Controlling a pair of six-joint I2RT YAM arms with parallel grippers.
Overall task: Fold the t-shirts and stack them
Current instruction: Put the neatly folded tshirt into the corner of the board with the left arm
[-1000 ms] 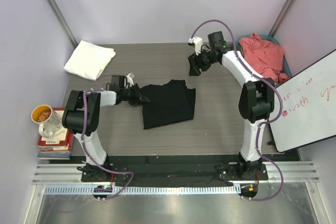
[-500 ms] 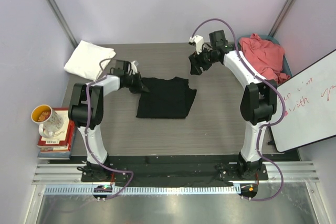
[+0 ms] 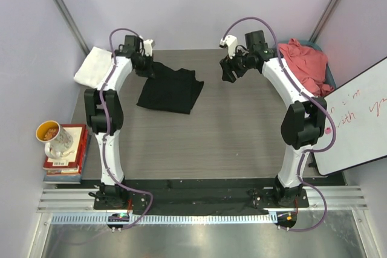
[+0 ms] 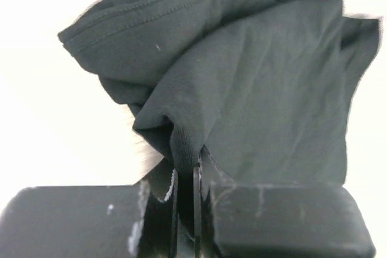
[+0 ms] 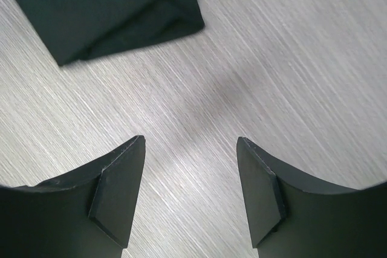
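Cloth of the black tee [image 4: 254, 89] sits clamped in my left jaws; my right jaws hang apart above the tabletop [image 5: 272, 58].

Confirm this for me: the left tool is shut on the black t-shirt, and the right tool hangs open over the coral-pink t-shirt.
Wrong on one point: the right tool hangs open over bare table near an edge of the black t-shirt, not over the coral-pink t-shirt, as the right wrist view shows. The left tool is shut on the black t-shirt.
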